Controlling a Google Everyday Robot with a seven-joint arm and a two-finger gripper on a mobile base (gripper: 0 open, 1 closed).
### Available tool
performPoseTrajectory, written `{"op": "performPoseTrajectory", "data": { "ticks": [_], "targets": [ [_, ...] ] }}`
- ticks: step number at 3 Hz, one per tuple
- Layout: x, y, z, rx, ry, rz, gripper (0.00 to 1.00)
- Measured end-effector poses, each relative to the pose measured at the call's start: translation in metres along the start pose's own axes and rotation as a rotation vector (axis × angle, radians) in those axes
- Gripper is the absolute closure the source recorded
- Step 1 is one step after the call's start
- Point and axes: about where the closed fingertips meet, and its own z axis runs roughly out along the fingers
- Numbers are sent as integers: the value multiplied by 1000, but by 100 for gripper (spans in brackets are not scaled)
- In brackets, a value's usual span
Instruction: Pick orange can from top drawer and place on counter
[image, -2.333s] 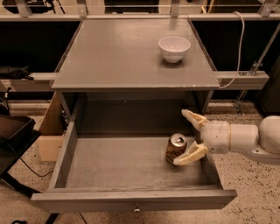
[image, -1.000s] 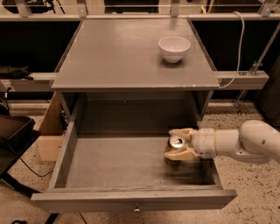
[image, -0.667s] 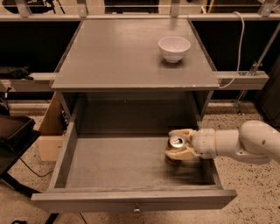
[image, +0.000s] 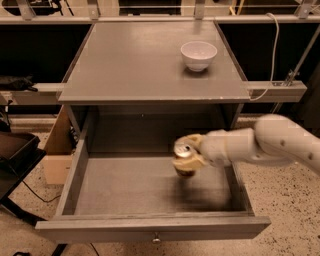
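Note:
The orange can, brownish with a silver top, is held in my gripper above the floor of the open top drawer, near its middle right. The pale fingers are shut around the can's sides, and my white arm reaches in from the right. The grey counter lies above and behind the drawer, apart from the can.
A white bowl stands on the counter at the back right. The drawer front with its small metal knob is nearest the camera. A cardboard box sits on the floor to the left of the cabinet. A cable hangs at right.
The gripper closed on the can in the drawer's right part, then lifted it off the drawer floor and carried it left toward the drawer's middle.

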Motion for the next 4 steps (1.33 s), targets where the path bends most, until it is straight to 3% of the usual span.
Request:
{"op": "performPoseTrajectory", "data": {
  "ticks": [1,2,3,4],
  "targets": [
    [-97,-8,32,11,74,-77,100],
    [-202,-45,61,106,101,-136,100],
    [-275,-74,95,141,50,-102,100],
    [-327,-120,134,183,-42,6,100]
  ]
}}
